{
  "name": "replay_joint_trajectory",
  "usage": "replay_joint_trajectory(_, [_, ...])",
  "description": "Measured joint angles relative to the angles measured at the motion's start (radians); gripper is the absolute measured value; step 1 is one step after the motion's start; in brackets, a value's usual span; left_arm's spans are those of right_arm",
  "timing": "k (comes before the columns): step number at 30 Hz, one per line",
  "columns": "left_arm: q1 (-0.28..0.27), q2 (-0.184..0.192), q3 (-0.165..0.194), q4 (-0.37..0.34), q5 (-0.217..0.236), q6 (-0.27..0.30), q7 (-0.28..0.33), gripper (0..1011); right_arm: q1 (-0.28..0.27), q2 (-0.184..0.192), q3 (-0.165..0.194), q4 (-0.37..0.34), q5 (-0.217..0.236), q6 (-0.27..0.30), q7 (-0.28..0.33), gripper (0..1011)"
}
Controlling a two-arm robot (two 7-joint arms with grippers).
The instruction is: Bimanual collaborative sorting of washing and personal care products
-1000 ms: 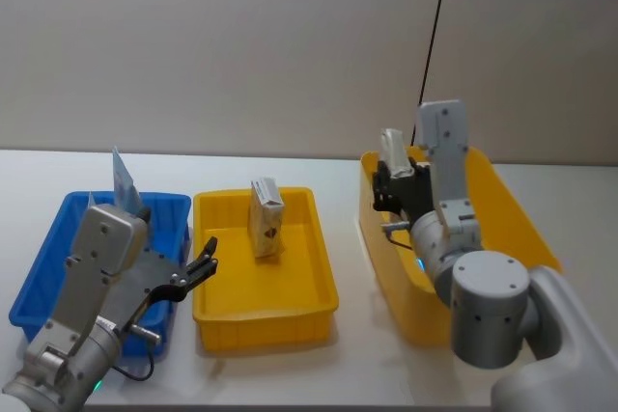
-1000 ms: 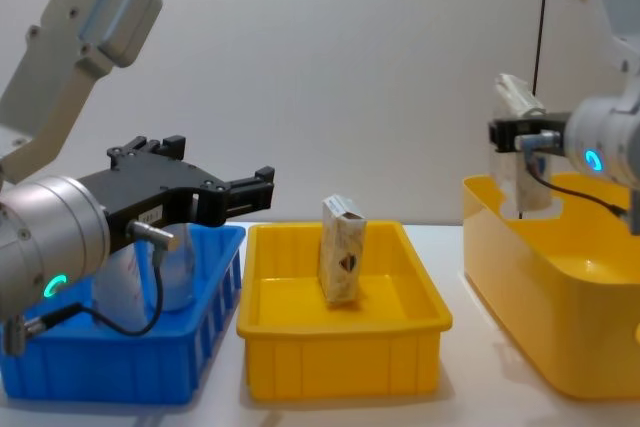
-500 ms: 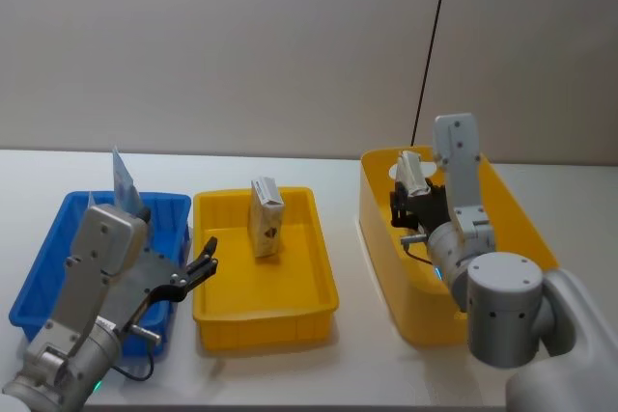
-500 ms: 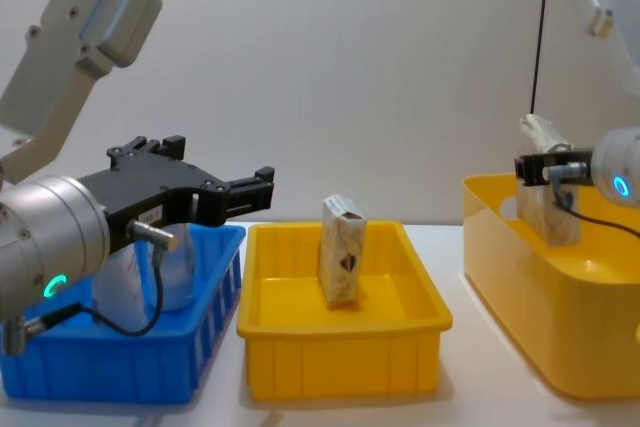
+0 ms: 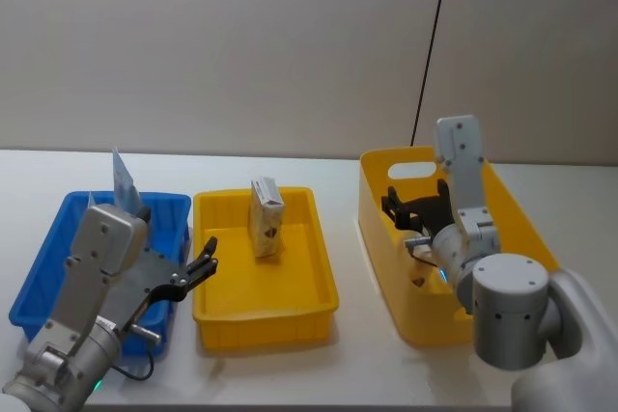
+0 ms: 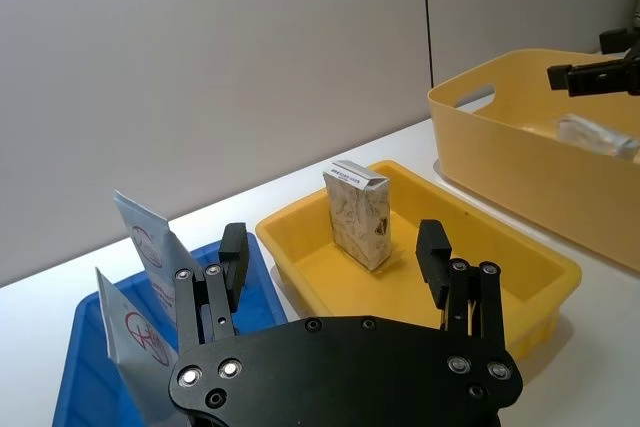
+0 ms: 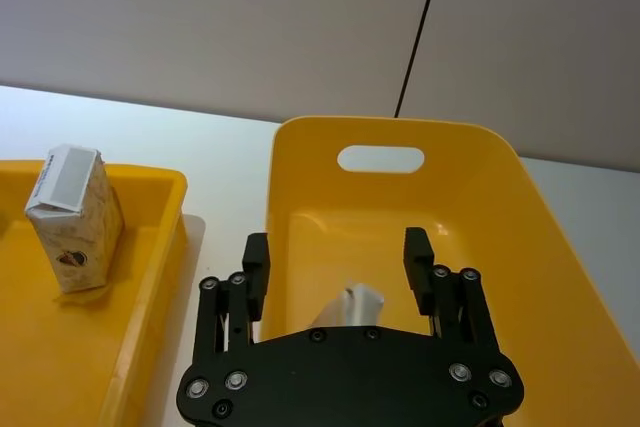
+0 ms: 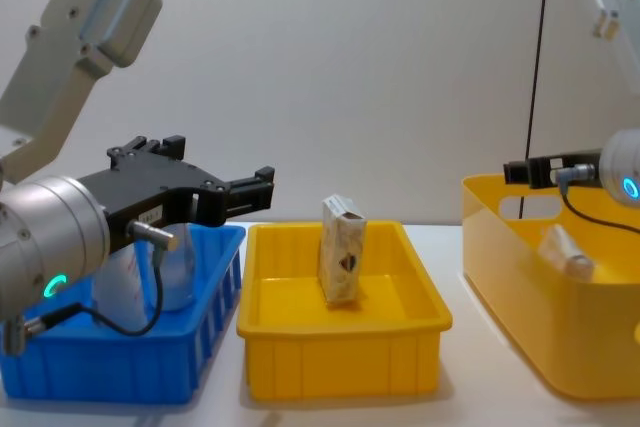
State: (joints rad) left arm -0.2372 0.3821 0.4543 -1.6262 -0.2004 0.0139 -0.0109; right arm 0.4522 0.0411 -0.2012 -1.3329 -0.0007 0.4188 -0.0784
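Pale product lies tilted in tall yellow bin, just below R gripper, fingers spread, empty. L gripper open, above blue bin edge.

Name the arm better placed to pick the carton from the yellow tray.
Left, probably. The left gripper, open, hovers beside the tray near the carton; the right gripper hangs over the deep bin.

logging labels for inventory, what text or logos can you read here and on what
No legible words or numbers.
On the carton in the yellow tray: dark emblem and tiny print near the top, too small to read.
On the tubes in the blue bin: red circular logo, lettering unreadable.
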Motion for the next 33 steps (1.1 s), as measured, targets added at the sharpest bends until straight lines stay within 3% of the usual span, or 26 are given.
replay_joint_trajectory(8, [0.0,0.0,0.0,0.0,0.0,0.0,0.0,1001,-0.016,0.004,-0.008,-0.037,-0.011,-0.004,0.012,1003])
replay_joint_trajectory(19, [0.006,-0.002,-0.006,-0.009,0.016,0.016,0.021,1001,-0.029,0.005,-0.016,-0.07,-0.019,-0.011,0.022,1004])
replay_joint_trajectory(33, [0.033,-0.009,-0.049,-0.035,0.044,0.096,0.098,1001,-0.034,0.007,-0.019,-0.084,-0.023,-0.014,0.026,1004])
